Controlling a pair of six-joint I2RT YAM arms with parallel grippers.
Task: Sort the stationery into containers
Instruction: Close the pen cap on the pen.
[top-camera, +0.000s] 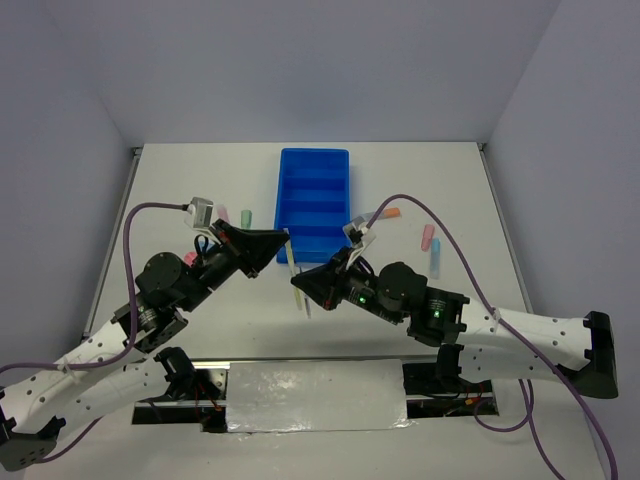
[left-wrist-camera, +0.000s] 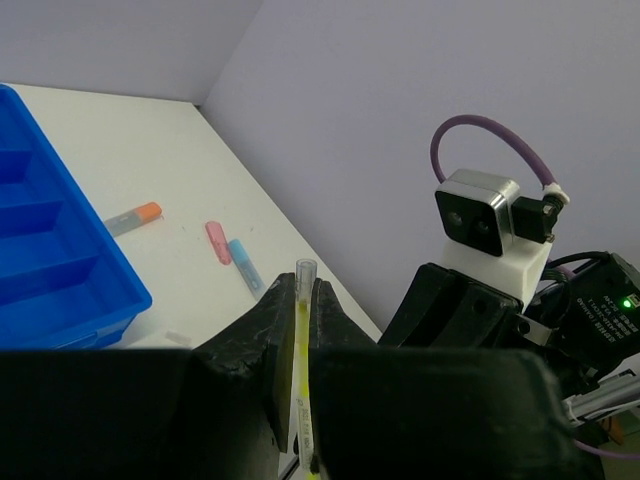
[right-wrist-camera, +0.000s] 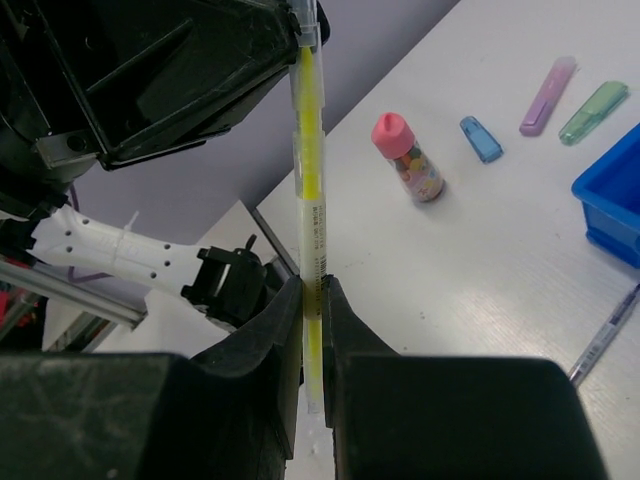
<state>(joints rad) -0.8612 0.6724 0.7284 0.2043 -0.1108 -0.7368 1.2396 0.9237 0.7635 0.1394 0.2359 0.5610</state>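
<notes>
A thin yellow pen (right-wrist-camera: 310, 150) is held at one end and near its middle, above the table just in front of the blue tray (top-camera: 313, 200). My left gripper (left-wrist-camera: 300, 285) is shut on one end of the pen (left-wrist-camera: 300, 340). My right gripper (right-wrist-camera: 312, 285) is shut near the pen's middle. In the top view the left gripper (top-camera: 284, 240) and right gripper (top-camera: 298, 284) face each other. A pink marker (top-camera: 224, 216) and a green marker (top-camera: 247, 216) lie left of the tray. An orange-grey marker (top-camera: 385, 214), a pink marker (top-camera: 428, 237) and a blue marker (top-camera: 436, 260) lie to its right.
A small pink-capped bottle (right-wrist-camera: 408, 158) and a loose blue cap (right-wrist-camera: 481, 139) lie left of the tray, near the left arm. A thin grey pen (right-wrist-camera: 605, 335) lies on the table by the tray's near corner (right-wrist-camera: 610, 200). Walls close in the table's far and side edges.
</notes>
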